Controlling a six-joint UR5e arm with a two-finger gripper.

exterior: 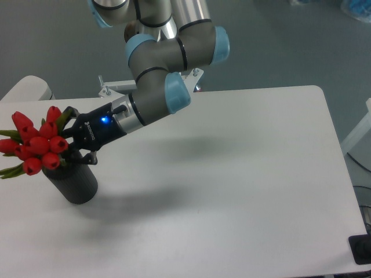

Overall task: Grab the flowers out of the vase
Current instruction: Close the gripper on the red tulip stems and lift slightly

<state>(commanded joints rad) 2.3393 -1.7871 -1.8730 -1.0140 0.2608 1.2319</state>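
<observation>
Where the white table (232,191) meets the left edge of the view, the vase (73,182), a matte black cylinder, stands upright on its surface. The flowers (37,145), a bunch of red closed buds with green leaves, sit directly above the mouth of the vase and lean toward the left. The stems are hidden behind the hand and the buds, so whether they reach inside the vase cannot be told. The hand (71,142) approaches from the right at a shallow downward tilt, its dark fingers (68,114) closed about the base of the bunch just over the vase rim, one finger above and one below. A small blue light glows on the hand's body. The arm (168,58), grey with pale blue joint caps, descends from the top of the view and casts a soft shadow across the table centre. A metal bracket (116,88) shows behind the arm at the far table edge. A rounded white object (26,90) lies at the far left, and a dark object (362,249) sits at the lower right corner.
</observation>
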